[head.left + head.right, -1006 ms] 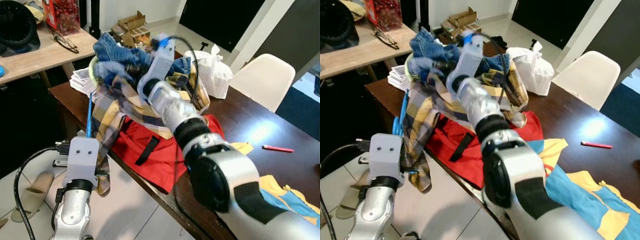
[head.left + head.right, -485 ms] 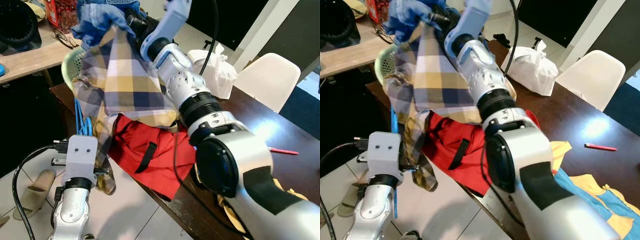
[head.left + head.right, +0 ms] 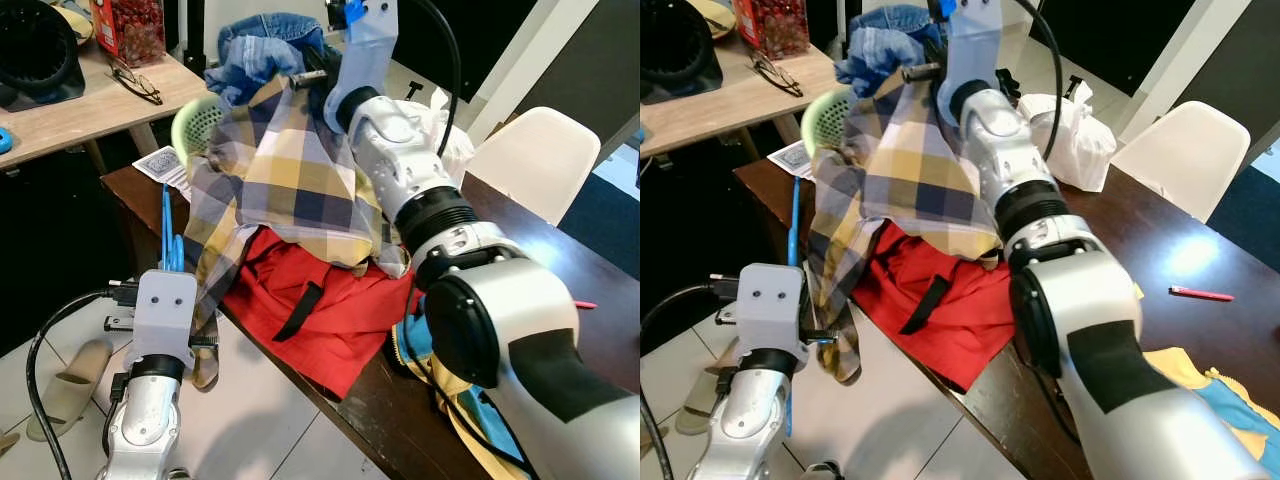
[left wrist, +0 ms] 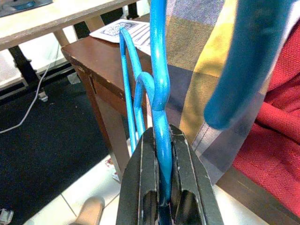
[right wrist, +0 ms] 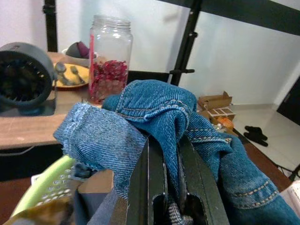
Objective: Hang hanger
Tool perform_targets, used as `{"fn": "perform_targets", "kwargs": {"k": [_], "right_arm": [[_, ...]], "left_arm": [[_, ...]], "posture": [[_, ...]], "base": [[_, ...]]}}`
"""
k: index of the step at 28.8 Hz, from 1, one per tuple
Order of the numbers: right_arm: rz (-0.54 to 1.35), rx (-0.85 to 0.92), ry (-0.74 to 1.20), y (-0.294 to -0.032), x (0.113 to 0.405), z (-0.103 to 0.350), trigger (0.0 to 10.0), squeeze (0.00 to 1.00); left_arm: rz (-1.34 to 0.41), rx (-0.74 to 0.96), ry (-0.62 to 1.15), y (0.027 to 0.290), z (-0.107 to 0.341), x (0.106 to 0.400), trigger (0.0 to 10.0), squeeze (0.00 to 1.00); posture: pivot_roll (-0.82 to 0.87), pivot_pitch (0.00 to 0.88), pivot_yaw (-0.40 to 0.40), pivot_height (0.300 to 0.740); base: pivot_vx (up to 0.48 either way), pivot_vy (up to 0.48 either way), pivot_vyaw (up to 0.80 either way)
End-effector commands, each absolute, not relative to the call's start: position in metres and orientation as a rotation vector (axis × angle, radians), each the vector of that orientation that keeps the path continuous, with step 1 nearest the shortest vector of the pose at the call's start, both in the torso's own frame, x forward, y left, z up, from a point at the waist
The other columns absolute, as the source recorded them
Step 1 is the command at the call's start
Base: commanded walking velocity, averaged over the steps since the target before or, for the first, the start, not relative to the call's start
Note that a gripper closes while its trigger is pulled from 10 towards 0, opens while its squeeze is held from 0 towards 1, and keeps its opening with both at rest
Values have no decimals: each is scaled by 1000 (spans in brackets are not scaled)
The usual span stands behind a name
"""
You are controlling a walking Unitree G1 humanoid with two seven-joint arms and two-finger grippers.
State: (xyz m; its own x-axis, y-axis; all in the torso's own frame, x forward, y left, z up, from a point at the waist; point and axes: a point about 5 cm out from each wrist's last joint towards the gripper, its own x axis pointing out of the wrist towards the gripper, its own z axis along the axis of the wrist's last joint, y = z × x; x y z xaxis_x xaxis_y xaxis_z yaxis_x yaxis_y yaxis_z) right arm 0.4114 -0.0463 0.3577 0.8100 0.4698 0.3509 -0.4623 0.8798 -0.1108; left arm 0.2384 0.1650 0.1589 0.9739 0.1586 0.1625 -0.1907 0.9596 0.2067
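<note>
Upper centre, the right gripper [image 5: 164, 154] clamps denim jeans [image 5: 154, 117] and plaid shirt [image 3: 290, 170] above a green basket [image 3: 197, 122], contents seemingly hidden. Lower left, the left gripper [image 4: 161, 140] pinches a blue hanger [image 4: 157, 70].

Plaid shirt [image 3: 290, 180] draped beside hanger [image 4: 157, 93]

Dark wooden table [image 3: 540, 230], white chair [image 3: 530, 155], pale tiled floor [image 3: 250, 420].
</note>
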Motion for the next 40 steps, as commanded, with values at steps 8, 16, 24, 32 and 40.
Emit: {"fn": "perform_targets", "kwargs": {"k": [8,16,24,32,40], "right_arm": [[1021,-9,-366,-24,392,347,10000,1000],[1146,109,-438,-16,381,360,10000,1000],[1117,31,-350,26,374,335,10000,0],[835,-68,-265,23,388,313,10000,0],[683,2,-274,-15,404,321,10000,0]], "left_arm": [[153,200,-125,156,154,239,10000,0],[151,200,-126,156,155,239,10000,0],[151,200,-128,155,155,239,10000,0],[152,199,-129,155,156,238,10000,0],[154,197,-128,157,155,238,10000,0]], "posture": [[256,125,-249,740],[259,122,-249,740],[256,122,-252,740],[253,128,-254,740],[251,131,-254,740]], "base": [[0,0,0],[0,0,0],[0,0,0],[0,0,0],[0,0,0]]}}
